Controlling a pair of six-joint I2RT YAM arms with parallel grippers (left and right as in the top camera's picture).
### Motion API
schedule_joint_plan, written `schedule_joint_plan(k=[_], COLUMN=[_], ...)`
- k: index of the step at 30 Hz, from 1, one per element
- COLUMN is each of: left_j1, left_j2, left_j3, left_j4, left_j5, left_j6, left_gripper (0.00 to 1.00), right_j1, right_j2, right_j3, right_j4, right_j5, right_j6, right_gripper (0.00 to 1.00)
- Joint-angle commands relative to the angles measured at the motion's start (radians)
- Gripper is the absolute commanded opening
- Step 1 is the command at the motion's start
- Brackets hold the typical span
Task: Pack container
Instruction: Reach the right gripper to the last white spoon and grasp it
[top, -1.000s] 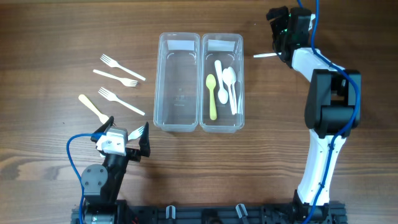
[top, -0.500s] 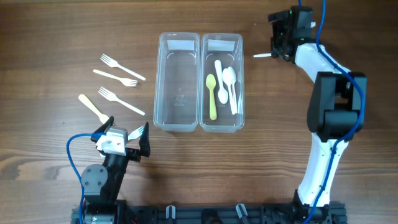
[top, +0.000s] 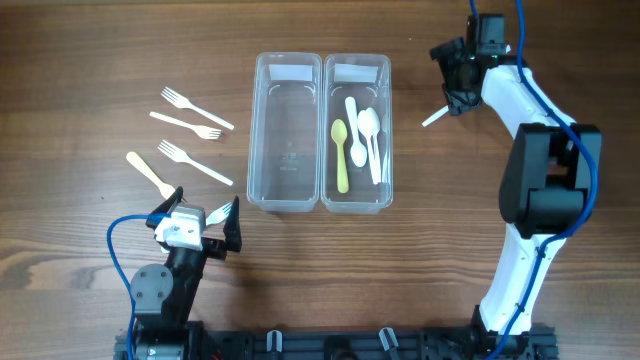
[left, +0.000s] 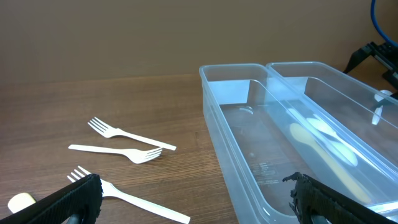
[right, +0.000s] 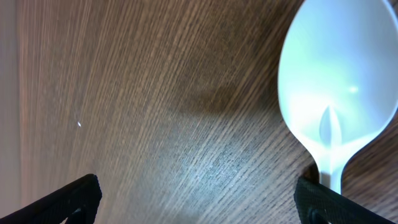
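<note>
**STATION STATUS: CUTLERY PACKING, RIGHT ARM AT LOOSE SPOON**

At far left, three white forks (top: 192, 127) and a cream utensil (top: 146, 170) are lying on the table (top: 80, 60). The left gripper (top: 207, 198) is hovering just below them with its jaws spread wide and nothing between them.

The left container (top: 287, 140) is standing against the right container (top: 357, 62). A moulded mark (left: 264, 169) is showing on the left container's floor, too small to read. The right container is holding a yellow spoon (top: 342, 160) and three white spoons (top: 368, 124).

At far right, the right gripper (right: 196, 199) is standing fully spread over a loose white spoon (right: 339, 81). The spoon's handle is running up to one finger; contact cannot be told.

Change: one second ago this spoon's handle was pointing level at the containers. It is now slanting down-left, and the right wrist has swung over. The items left of it are lying where they were.
</note>
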Motion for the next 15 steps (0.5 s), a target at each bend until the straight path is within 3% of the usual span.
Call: schedule_joint_plan(k=[1, 9, 15], left_j1=[-0.005, -0.005, -0.005], left_j2=[-0.003, -0.003, -0.003], left_j3=[-0.008, -0.008, -0.008], left_j4=[0.0, 0.001, 0.0], left_j5=[-0.002, -0.002, -0.002], left_j6=[0.015, 0.015, 0.015], left_gripper=[1.0, 1.0, 1.0], right_j1=[-0.004, -0.002, -0.002], right_j2=[-0.088, -0.134, -0.134], right_j3=[-0.012, -0.012, -0.012], right_j4=[-0.032, -0.15, -0.03], right_j5=[0.022, 0.007, -0.057], right_j6=[-0.11, -0.312, -0.209], right_gripper=[1.0, 1.0, 1.0])
